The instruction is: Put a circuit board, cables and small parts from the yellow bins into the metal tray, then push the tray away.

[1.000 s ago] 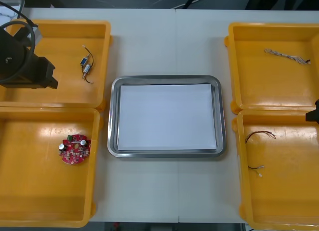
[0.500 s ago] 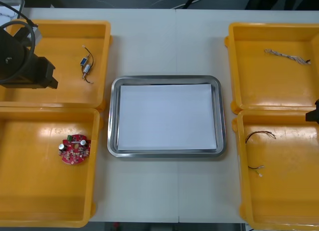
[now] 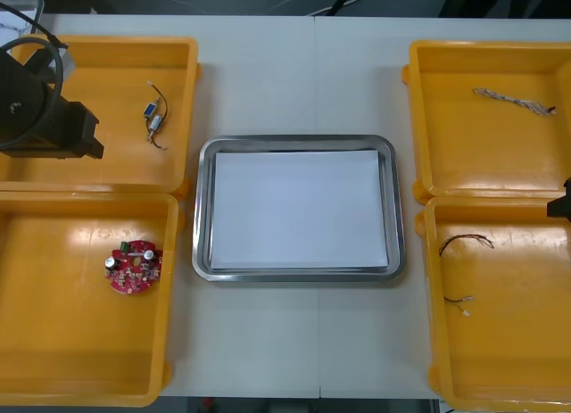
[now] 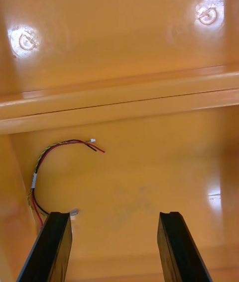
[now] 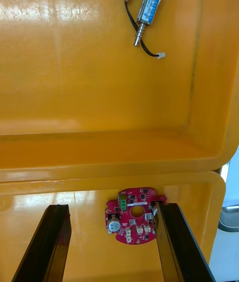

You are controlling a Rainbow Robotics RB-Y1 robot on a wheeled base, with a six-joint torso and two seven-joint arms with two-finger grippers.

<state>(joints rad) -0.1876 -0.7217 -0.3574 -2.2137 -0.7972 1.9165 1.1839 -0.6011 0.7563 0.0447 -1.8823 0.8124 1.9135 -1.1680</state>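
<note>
Left tool [image 5: 112,207]: fingers wide apart, gripping nothing, hanging over the far left bin [image 3: 107,83], close to the edge that meets the near left bin [image 3: 71,342].
Circuit board [image 3: 136,267]: lying flat in the near left bin, lined up between the left tool's fingers.
Small metal parts [image 3: 155,117]: in the far left bin, black leads attached.
Right tool [image 4: 113,215]: spread open, empty, above the near right bin [image 3: 508,359].
Red and yellow cable [image 4: 59,151]: curled on that bin's floor, beside one finger, untouched.
Twisted cable [image 3: 513,99]: far right bin [image 3: 482,154].
Metal tray [image 3: 203,208]: mid-counter [image 3: 294,83], between the bins, white inside.
</note>
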